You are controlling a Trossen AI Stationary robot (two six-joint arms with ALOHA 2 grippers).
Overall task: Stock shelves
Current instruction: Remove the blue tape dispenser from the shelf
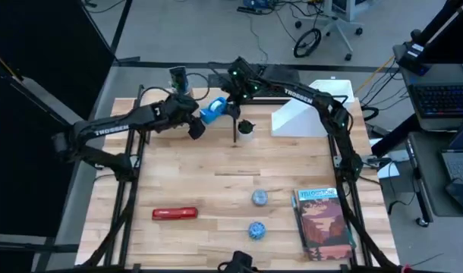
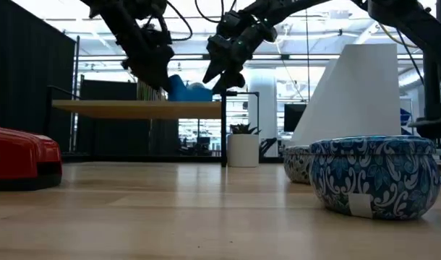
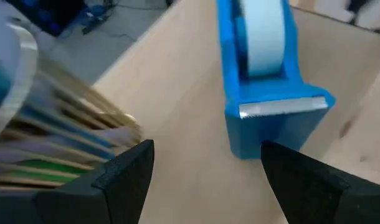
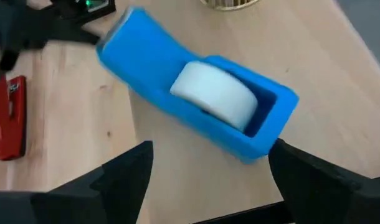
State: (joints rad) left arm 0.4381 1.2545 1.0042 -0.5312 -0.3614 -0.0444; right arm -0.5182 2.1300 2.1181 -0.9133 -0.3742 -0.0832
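A blue tape dispenser (image 1: 212, 111) with a white roll lies on the shelves' low wood plank (image 2: 137, 108), resting on its base. My left gripper (image 3: 205, 155) stands open just off the dispenser's cutter end (image 3: 274, 109), its fingers apart from it. My right gripper (image 4: 212, 155) hovers open above the dispenser (image 4: 196, 93), pointing down at it without touching. In the low view both grippers (image 2: 154, 68) (image 2: 224, 68) hang just above the plank, on either side of the dispenser (image 2: 188, 90). The white file holder (image 1: 307, 114) stands at the far right.
A small potted plant (image 1: 246, 127) stands by the shelf's leg. A red stapler (image 1: 174, 214), two blue patterned bowls (image 1: 259, 198) (image 1: 256, 230) and a book (image 1: 322, 224) lie on the near half of the table. Upright coloured items (image 3: 53, 143) stand on the plank beside the dispenser.
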